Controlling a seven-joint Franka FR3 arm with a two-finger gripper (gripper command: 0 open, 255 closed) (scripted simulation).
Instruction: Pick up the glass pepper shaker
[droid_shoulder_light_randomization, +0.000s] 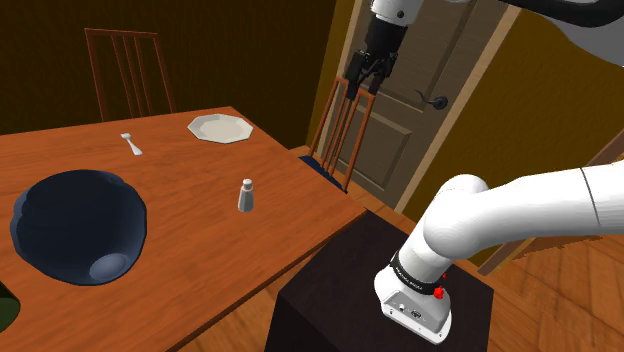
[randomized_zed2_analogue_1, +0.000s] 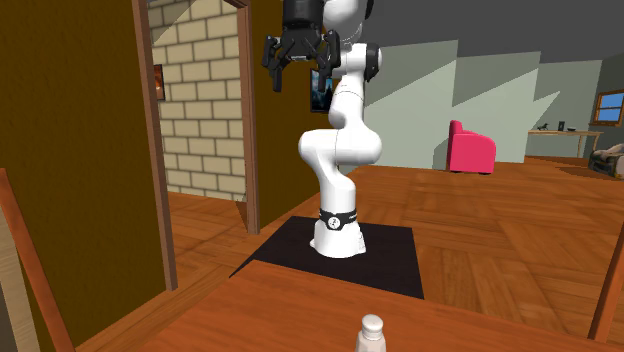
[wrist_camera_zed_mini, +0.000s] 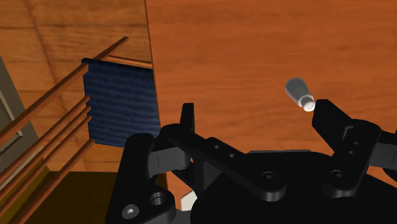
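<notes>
Black fingers of the gripper fill the wrist view's foreground. They stand wide apart with nothing held between them.

Far beneath them the pepper shaker shows its pale perforated cap. It sits in line with the inner edge of one fingertip, untouched and well apart from the hand.

In the shoulder view the shaker stands upright on the wooden table, not far from the table's edge on the stand's side. The gripper hangs high above it and off to that view's right, over the chair at the table's corner. The chair's blue seat cushion shows in the wrist view.

Farther out on the table lie a large dark blue bowl, a white plate and a small white utensil.

The second exterior view has the shaker at its bottom edge. The spread gripper is up near the top of that view, above the dark stand.
</notes>
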